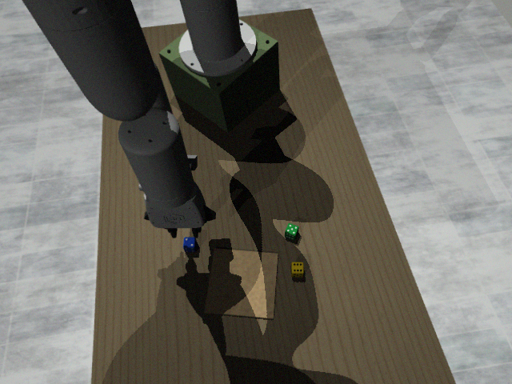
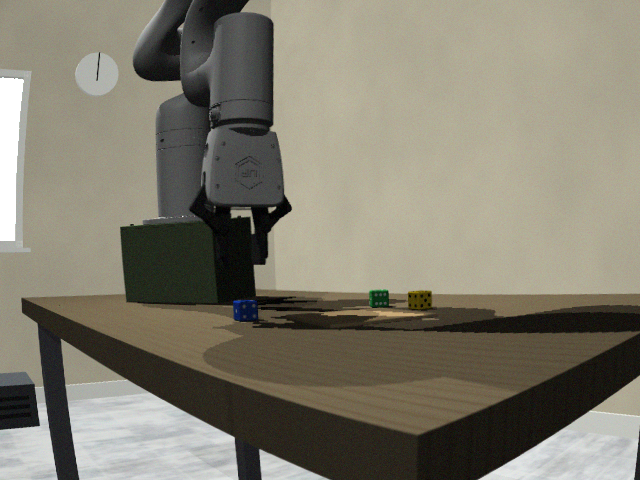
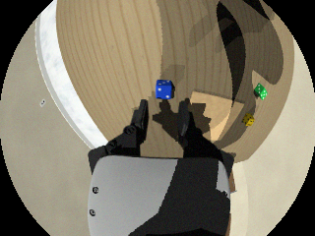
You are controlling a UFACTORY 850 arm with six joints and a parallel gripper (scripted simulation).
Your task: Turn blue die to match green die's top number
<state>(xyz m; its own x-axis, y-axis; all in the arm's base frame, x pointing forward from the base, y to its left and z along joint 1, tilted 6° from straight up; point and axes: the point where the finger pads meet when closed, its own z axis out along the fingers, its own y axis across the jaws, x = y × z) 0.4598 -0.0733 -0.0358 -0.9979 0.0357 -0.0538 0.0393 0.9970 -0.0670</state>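
Seen from above, my black two-finger gripper [image 1: 185, 232] [image 2: 240, 258] [image 3: 162, 108] hangs above the table, left of the mat and towards my base. It is open about halfway and has hold of nothing; I judge this opening is meant for straddling one small die. On its grey housing [image 1: 175, 217] [image 2: 248, 170] [image 3: 133, 182] I see a hexagon logo, its letters seemingly "UF", upside down.

The small blue die with white pips [image 1: 189, 245] [image 2: 245, 311] [image 3: 164, 89] lies flat on the wood, off the mat at its left, probably because its turning must still be made. Its top number I cannot tell surely.

The thin square tan mat [image 1: 264, 285] [image 2: 382, 313] [image 3: 223, 110] lies flat, as the place for the finished die.

Right of the mat, nearer my base, the green die with white pips [image 1: 291, 231] [image 2: 378, 298] [image 3: 261, 91] shows five: it serves as my model. The yellow die with black pips [image 1: 298, 269] [image 2: 419, 300] [image 3: 248, 119], just beside the mat's right edge, shows six and should keep it.
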